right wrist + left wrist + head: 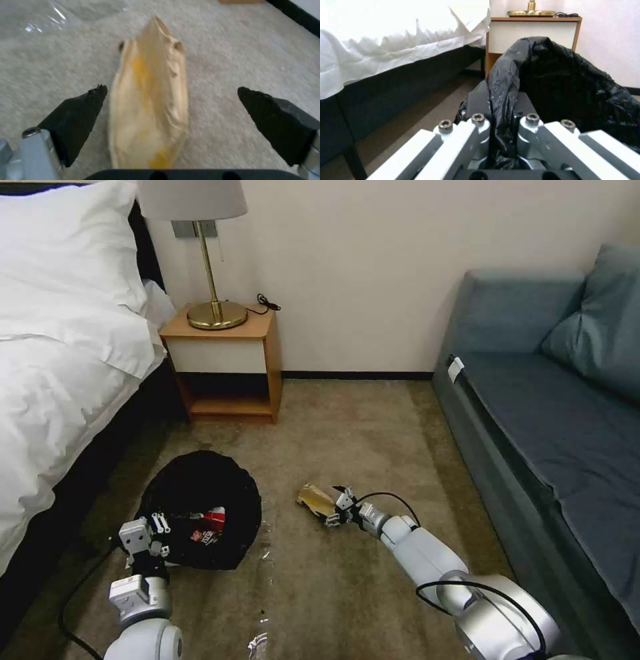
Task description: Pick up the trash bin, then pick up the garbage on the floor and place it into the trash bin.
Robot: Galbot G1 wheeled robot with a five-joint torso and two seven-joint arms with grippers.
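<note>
The trash bin point(220, 483), lined with a black bag, is tilted toward me and held up off the carpet at the left. A red-and-white packet point(208, 527) lies inside it. My left gripper point(159, 528) is shut on the bin's rim, with the black bag liner point(553, 82) pinched between its fingers point(479, 100). A gold-brown snack wrapper point(317, 500) lies on the carpet in the middle. My right gripper point(338, 507) is open at the wrapper's near end. In the right wrist view the wrapper point(150, 105) lies between the two black fingertips point(85, 115), nearer to this one.
A clear plastic item point(267, 553) lies on the carpet between bin and wrapper, with a shiny scrap point(257, 643) nearer me. The bed point(60, 367) runs along the left and the blue sofa point(553, 413) along the right. A nightstand point(223, 360) with a lamp stands at the back.
</note>
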